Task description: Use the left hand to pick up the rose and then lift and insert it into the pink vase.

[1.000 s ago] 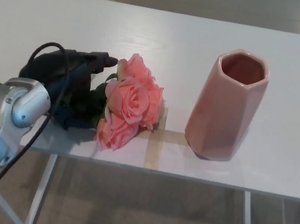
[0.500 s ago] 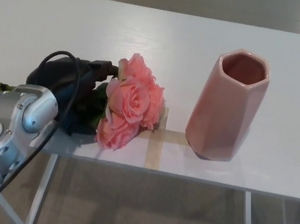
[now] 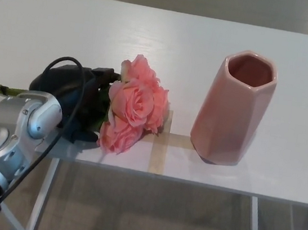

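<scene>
Left robot hand (image 3: pixel 79 97) lower over rose (image 3: pixel 134 107) — blooms right, stem left

We are seeing a bunch of salmon-pink roses with dark green leaves (image 3: pixel 133 108) lying on its side near the front edge, blooms pointing toward the glossy pink faceted ceramic vase (image 3: pixel 233 106), which is standing upright, mouth open, well apart to its right.

You will find no readable text, label, brand, number or sign here: the pink vase (image 3: pixel 233 111) is unmarked and the white worktop (image 3: pixel 170 37) has only plain beige tape on it.
</scene>
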Robot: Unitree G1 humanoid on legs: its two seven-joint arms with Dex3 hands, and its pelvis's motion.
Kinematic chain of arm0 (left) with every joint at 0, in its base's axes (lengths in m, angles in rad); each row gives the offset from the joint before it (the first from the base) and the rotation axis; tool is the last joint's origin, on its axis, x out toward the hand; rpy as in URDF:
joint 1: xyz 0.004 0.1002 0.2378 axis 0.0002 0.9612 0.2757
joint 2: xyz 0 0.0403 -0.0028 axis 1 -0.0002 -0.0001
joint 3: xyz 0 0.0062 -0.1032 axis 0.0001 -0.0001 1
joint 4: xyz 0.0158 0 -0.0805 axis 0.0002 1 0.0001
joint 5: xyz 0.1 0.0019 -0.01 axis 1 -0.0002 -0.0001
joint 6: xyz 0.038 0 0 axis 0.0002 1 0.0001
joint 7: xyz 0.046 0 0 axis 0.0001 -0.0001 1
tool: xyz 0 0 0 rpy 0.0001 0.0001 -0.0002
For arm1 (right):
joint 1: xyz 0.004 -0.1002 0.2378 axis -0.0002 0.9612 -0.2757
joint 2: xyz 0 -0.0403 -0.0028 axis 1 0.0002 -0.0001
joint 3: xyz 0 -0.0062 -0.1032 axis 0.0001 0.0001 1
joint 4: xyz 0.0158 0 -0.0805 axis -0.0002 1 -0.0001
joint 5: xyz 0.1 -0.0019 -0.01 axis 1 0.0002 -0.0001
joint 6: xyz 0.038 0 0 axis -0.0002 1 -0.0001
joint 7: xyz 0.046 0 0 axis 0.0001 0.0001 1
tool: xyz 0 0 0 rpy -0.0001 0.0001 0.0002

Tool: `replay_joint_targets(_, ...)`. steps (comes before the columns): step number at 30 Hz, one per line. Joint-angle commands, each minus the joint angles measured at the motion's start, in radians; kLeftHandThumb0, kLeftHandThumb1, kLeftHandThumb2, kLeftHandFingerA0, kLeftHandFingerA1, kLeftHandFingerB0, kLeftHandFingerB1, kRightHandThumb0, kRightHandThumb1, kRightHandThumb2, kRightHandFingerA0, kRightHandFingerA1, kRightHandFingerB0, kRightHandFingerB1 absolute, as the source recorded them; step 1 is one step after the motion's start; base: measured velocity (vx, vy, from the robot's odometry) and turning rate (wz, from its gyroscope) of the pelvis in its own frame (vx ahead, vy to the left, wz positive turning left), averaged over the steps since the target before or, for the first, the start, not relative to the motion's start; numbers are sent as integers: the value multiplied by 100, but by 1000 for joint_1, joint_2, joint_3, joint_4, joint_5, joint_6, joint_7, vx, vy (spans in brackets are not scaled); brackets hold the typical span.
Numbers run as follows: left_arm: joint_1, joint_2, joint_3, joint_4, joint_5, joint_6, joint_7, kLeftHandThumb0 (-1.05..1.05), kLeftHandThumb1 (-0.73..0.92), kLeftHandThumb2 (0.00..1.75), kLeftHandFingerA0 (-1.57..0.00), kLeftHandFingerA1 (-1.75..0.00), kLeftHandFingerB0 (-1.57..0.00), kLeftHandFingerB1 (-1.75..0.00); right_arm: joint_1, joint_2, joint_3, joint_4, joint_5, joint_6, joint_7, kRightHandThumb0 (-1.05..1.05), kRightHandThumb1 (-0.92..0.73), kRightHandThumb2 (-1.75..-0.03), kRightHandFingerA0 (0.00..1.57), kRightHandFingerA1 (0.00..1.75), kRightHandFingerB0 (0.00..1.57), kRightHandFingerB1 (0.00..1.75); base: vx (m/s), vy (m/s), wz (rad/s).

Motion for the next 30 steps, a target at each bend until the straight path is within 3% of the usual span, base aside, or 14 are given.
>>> replay_joint_targets(1,-26,-26,-27,34,31,-3,-11,-56,36,67,-4,-26,-9,-37,-3,-9,-1,4,1,12,10,-34,-66,-60,61,41,56,39,0,0,0)
replay_joint_targets(2,-31,-30,-35,43,37,-9,-9,-29,27,84,0,-47,0,-46,-4,-9,-3,5,3,13,9,-34,-66,-60,61,41,56,39,0,0,0)
replay_joint_targets(5,-33,-32,-34,47,39,-11,-8,-29,27,84,0,-47,0,-46,-5,-9,-3,5,3,13,9,-34,-66,-60,61,41,56,39,0,0,0)
replay_joint_targets(6,-47,-35,-32,60,-15,-46,-92,-40,55,77,-77,-58,-37,-44,-4,-7,2,2,-2,8,9,-35,-66,-59,63,41,55,39,0,0,0)
replay_joint_targets(7,-50,-42,-17,69,-54,-60,-125,-26,72,62,-85,-83,-48,-35,-5,-7,4,1,-4,7,9,-37,-66,-60,62,41,54,39,0,0,0)
replay_joint_targets(8,-50,-48,-3,78,-85,-71,-147,-23,75,62,-86,-97,-54,-36,-6,-7,5,2,-5,6,8,-37,-66,-60,63,41,54,39,0,0,0)
replay_joint_targets(12,-52,-56,16,93,-111,-90,-172,-23,75,62,-86,-97,-54,-36,-6,-7,6,2,-4,6,7,-37,-66,-60,63,41,54,39,0,0,0)
replay_joint_targets(13,-55,-56,1,61,-97,-65,-201,-14,80,64,-107,-75,-74,-46,-9,-8,7,3,-4,9,9,-35,-66,-59,63,41,55,38,0,0,0)
replay_joint_targets(14,-55,-51,-10,43,-76,-52,-203,-13,76,63,-103,-60,-80,-49,-8,-9,7,3,-4,8,9,-37,-67,-60,62,41,53,38,0,0,0)
replay_joint_targets(15,-55,-47,-18,34,-59,-46,-199,-13,69,61,-90,-55,-82,-51,-8,-9,4,3,-1,8,11,-35,-66,-60,63,42,54,39,0,0,0)
replay_joint_targets(18,-54,-43,-24,25,-46,-39,-198,-13,69,61,-90,-55,-82,-51,-8,-9,0,3,3,7,12,-35,-66,-60,63,42,54,39,0,0,0)
replay_joint_targets(19,-52,-43,-22,34,-49,-51,-188,-14,72,61,-87,-80,-84,-54,-8,-10,1,3,1,7,13,-35,-66,-60,62,42,54,39,0,0,0)
replay_joint_targets(25,-33,-51,-3,68,-59,-100,-119,-21,76,62,-95,-97,-76,-47,-3,-12,7,5,-5,8,13,-35,-66,-60,61,41,54,39,0,0,0)
replay_joint_targets(30,-24,-50,-7,61,-37,-113,-79,-21,75,63,-99,-97,-67,-44,-2,-14,11,6,-7,11,11,-35,-66,-60,62,42,55,39,0,0,0)
